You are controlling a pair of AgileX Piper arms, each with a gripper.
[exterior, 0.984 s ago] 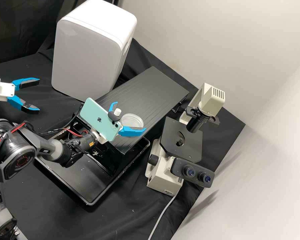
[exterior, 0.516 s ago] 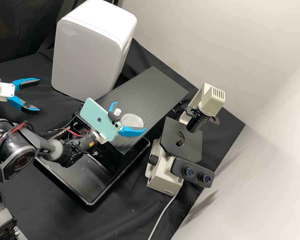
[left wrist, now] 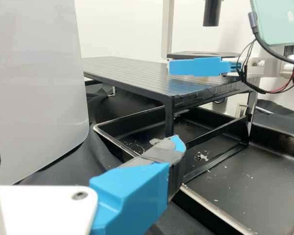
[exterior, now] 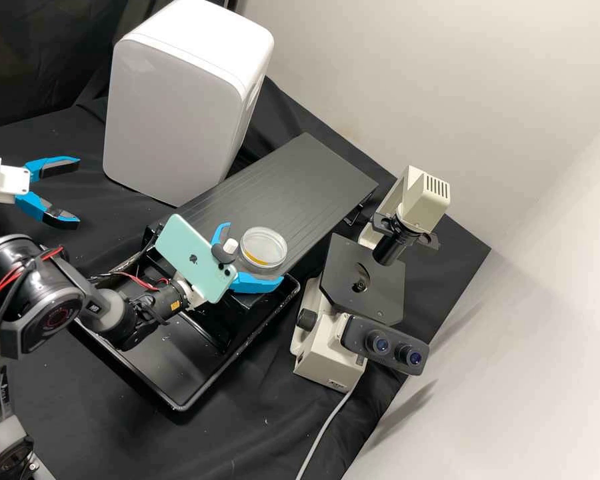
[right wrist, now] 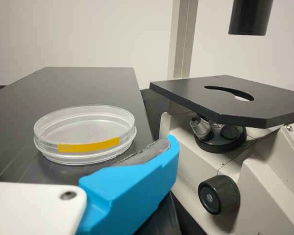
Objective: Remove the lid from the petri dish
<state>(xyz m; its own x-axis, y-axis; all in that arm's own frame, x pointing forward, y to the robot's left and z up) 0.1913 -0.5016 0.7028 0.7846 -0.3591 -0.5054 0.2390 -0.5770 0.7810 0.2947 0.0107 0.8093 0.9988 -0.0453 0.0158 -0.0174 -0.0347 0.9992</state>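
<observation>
Dish: the dish (exterior: 263,247) is set at the near end of the shelf (exterior: 300,180), with the lid (right wrist: 83,122) on.
Right gripper: the right gripper (exterior: 251,260) is spread open, its fingers (right wrist: 132,191) placed either side of the dish's near part; one is seen just beside the wall, apart from it.
Left gripper: the left gripper (exterior: 73,189) is open over the counter (exterior: 100,413), well apart from the dish.
Edges: the shelf's end edge is just beside the dish, with the tray (exterior: 180,393) below it.
Room: bare shelf is left beyond the dish; the microscope (exterior: 353,313) stands near on one side.
</observation>
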